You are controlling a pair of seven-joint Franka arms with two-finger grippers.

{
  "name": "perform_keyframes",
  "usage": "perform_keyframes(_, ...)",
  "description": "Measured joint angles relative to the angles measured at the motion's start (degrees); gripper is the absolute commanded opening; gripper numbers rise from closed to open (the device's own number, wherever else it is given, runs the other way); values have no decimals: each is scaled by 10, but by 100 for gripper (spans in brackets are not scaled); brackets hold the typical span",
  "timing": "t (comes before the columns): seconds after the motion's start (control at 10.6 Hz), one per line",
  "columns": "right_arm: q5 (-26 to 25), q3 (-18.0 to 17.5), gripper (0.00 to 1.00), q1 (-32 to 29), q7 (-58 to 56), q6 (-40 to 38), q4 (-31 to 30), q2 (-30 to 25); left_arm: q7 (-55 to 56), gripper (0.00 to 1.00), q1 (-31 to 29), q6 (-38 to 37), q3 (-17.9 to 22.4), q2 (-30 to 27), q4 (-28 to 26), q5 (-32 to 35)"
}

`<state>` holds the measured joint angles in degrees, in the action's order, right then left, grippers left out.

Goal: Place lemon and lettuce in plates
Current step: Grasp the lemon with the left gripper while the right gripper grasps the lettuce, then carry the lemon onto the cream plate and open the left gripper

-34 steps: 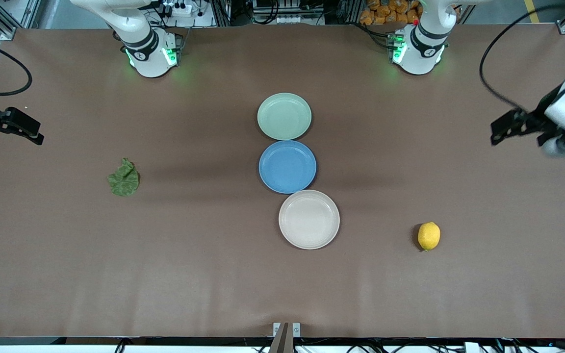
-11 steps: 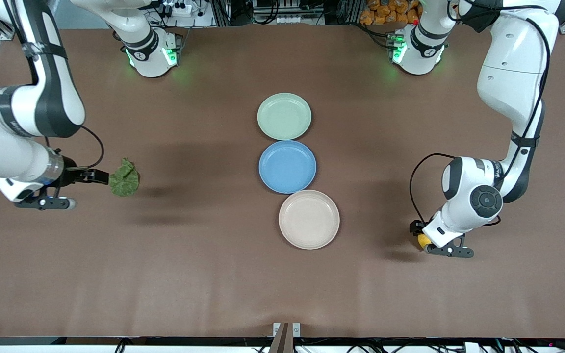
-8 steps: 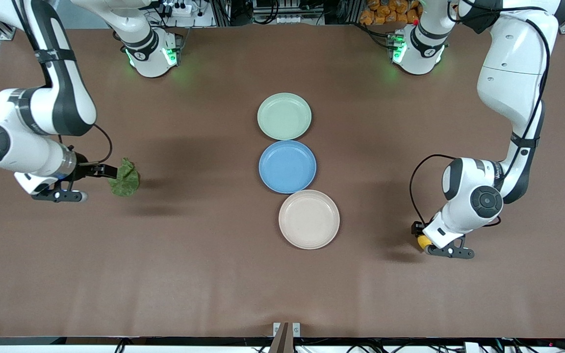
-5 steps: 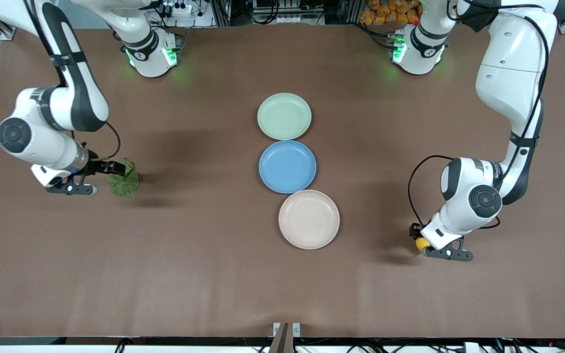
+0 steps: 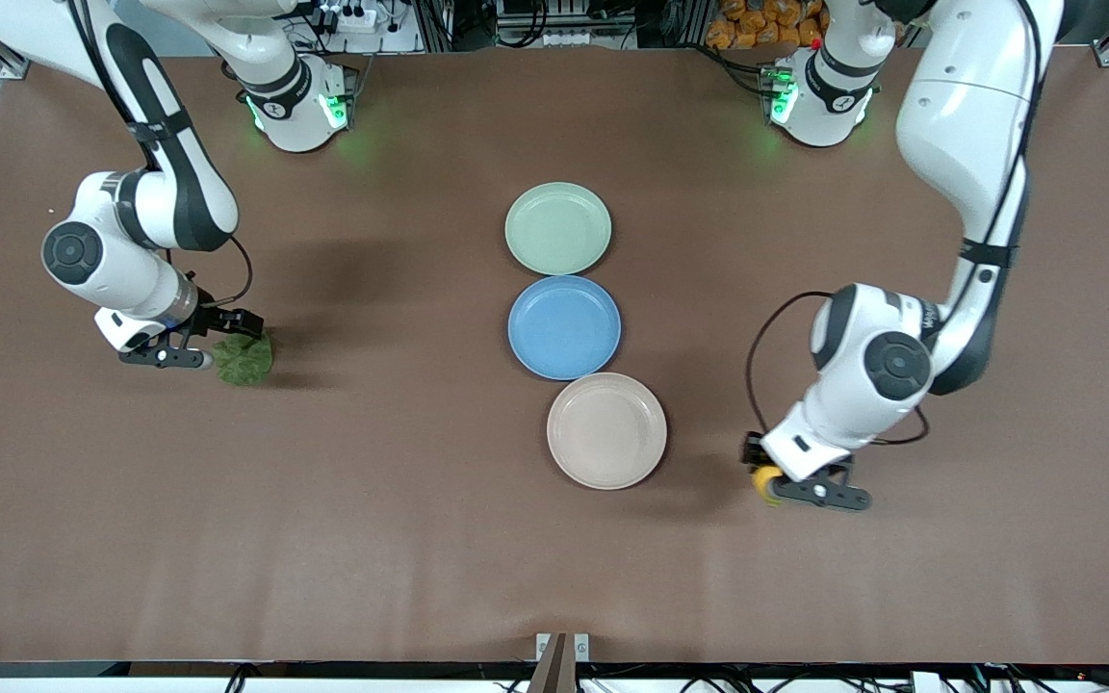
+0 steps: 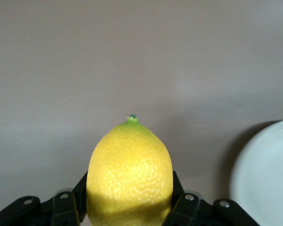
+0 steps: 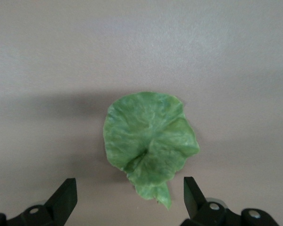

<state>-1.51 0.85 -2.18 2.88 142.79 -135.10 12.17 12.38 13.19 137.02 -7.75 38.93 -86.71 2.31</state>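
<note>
My left gripper [image 5: 761, 474] is shut on the yellow lemon [image 5: 764, 483] and holds it over the table beside the beige-white plate [image 5: 606, 430], toward the left arm's end. In the left wrist view the lemon [image 6: 129, 169] fills the space between the fingers, green tip outward, with the beige-white plate's rim [image 6: 269, 174] at the edge. My right gripper [image 5: 239, 329] is open over the dark green lettuce [image 5: 246, 361], which lies on the table toward the right arm's end. In the right wrist view the lettuce [image 7: 148, 141] lies just ahead of the spread fingers [image 7: 65, 197]. The mint green plate [image 5: 557, 228] is empty.
A blue plate [image 5: 564, 326] lies between the mint green plate and the beige-white plate, touching both in a row at the table's middle. The brown table [image 5: 400, 539] is bare around them.
My left gripper has moved with the lemon toward the beige-white plate. My right gripper has moved closer, over the lettuce's edge. The lettuce has not moved.
</note>
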Motion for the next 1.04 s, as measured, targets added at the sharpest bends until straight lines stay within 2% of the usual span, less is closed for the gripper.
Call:
perform_keyframes(0.47,0,0,100,-7,0,91,-9,68,121,0,81,0,-3,13,25,-5)
perform_keyframes(0.76,0,-1,100,-8,0,108,-9,85,209,0,132,0,-4,32,26,-5)
perform_keyframes(0.85,0,-1,86,-9,0,110,-9,87,234,0,146,0,-3,44,26,-5)
perform_keyframes(0.94,0,-1,65,-9,0,111,-9,89,249,22,157,2,-1,60,26,-5)
perform_keyframes(1.04,0,-1,45,-10,0,111,-9,91,253,50,160,8,-1,74,26,-5)
